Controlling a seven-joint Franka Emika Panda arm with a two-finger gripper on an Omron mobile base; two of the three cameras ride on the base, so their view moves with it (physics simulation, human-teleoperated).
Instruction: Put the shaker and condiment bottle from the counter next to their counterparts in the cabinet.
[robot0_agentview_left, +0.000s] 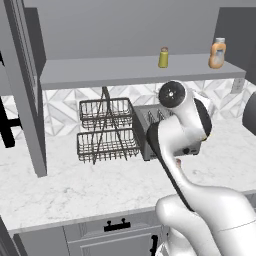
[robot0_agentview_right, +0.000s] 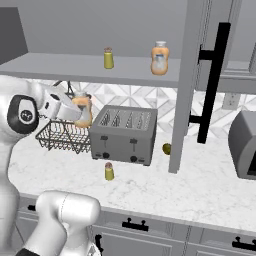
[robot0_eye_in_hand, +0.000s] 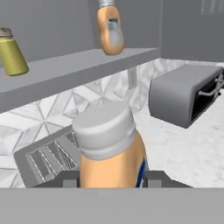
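The tool (robot0_eye_in_hand: 111, 180) is closed on the condiment bottle (robot0_eye_in_hand: 111, 151), its two dark tips pinching the orange body around the middle, one on each side. In the right base view the bottle (robot0_agentview_right: 83, 111) hangs in the air above the wire rack (robot0_agentview_right: 62, 135), at about nine o'clock from the toaster (robot0_agentview_right: 123, 134) and below the cabinet shelf (robot0_agentview_right: 75, 67). Its long axis looks close to upright, grey cap toward the shelf, with perhaps a slight lean; the hand view rolls, so the exact tilt is hard to judge.

Risks, as I judge them: the grip sits around the middle of a smooth, tall body, so the bottle could pivot or slip between the tips during the lift. The shelf's front edge lies on the way up, and the cap could strike it if the arm rises before backing out. On the shelf, the pear-shaped orange bottle (robot0_agentview_right: 160, 59) stands at about three o'clock from the small yellow shaker (robot0_agentview_right: 108, 58); a careless placement could knock either over.

The other shaker (robot0_agentview_right: 109, 171) waits on the bench (robot0_agentview_right: 150, 190), in front of the toaster
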